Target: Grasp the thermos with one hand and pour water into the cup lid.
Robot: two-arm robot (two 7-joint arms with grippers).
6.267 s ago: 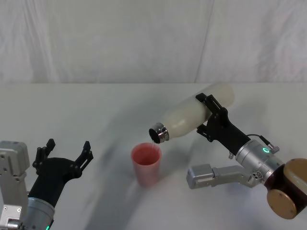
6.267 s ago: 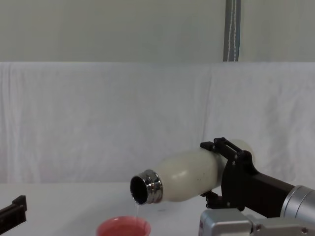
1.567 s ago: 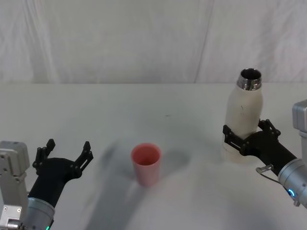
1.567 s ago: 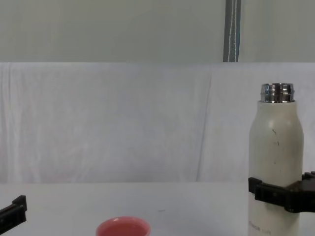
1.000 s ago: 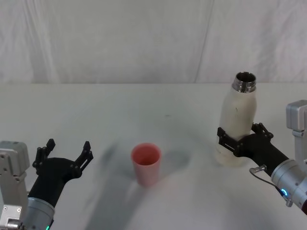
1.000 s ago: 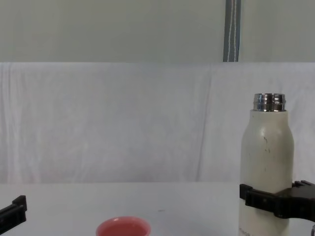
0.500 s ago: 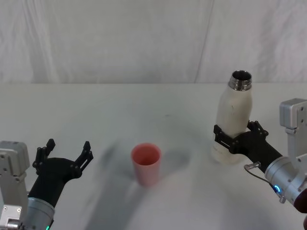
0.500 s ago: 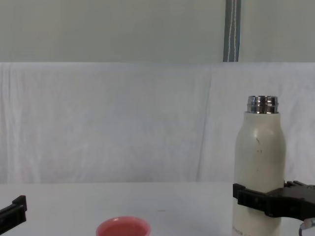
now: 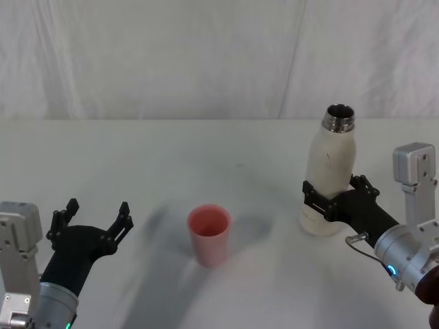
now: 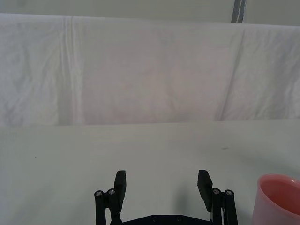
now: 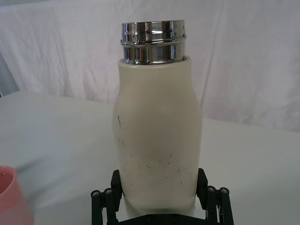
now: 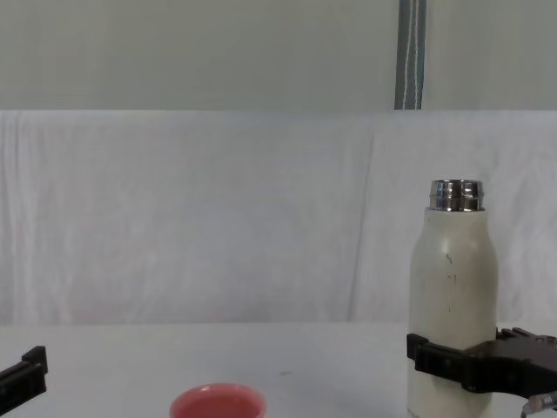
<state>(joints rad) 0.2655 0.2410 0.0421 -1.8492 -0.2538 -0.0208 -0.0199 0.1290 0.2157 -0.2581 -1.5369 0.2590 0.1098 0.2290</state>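
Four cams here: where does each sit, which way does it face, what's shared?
Head: high, looking down at the table; left pincer open, right pincer gripping the thermos.
Chest: low, side-on; thermos, cup lid.
Left wrist: past its open fingers.
Right wrist: facing the thermos.
All four share the cup lid.

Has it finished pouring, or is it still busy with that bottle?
The pouring looks done: the thermos stands upright, off to the right of the cup lid. In hand: the right gripper clasps the thermos low on its body. Left, probably: letting go and pulling away. The left gripper sits open and idle nearby.
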